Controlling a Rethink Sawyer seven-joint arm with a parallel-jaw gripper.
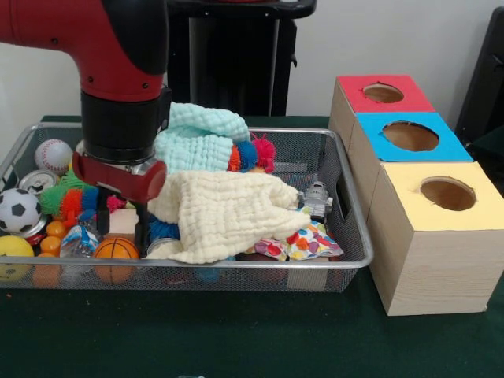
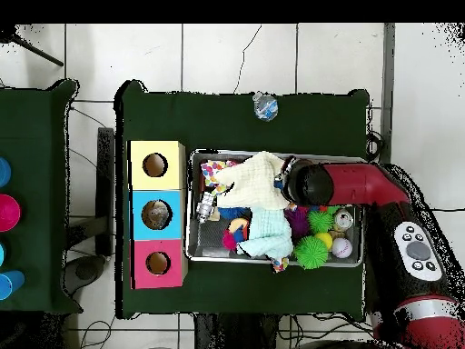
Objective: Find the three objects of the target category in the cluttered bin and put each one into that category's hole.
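The table (image 1: 236, 339) is covered in dark green cloth, bare along its near edge in the front view. On it the wire bin (image 1: 346, 236) takes up the left and middle, and three cardboard boxes stand in a row just beside the bin's right end.

Nearest of the three is the yellow-faced box (image 1: 441, 228), then the blue-faced box (image 1: 394, 146) with its round hole (image 1: 410, 136), then the red-faced box (image 1: 370, 98) farthest back. In the overhead view something lies inside the blue box's hole; what it is cannot be told.

Along the bin's near wall lie a yellow ball (image 1: 14, 256), an orange basketball (image 1: 115, 253) and a patterned cloth bundle (image 1: 303, 242). Behind these sit a small soccer ball (image 1: 19, 211), a can (image 1: 36, 183) and a cream cloth (image 1: 224, 213) spread over the middle. One silver toy figure (image 1: 317, 198) stands at the cream cloth's right edge. Farther back are a baseball (image 1: 53, 155), a mint cloth (image 1: 201, 138) and spiky balls (image 1: 256, 153).

The arm (image 1: 118, 79) comes down into the bin's left part. The gripper (image 1: 118, 224) is among the clutter there; its jaws are open.

In the overhead view a clear bottle (image 2: 264, 106) lies on the table outside the bin, near the table's top edge.
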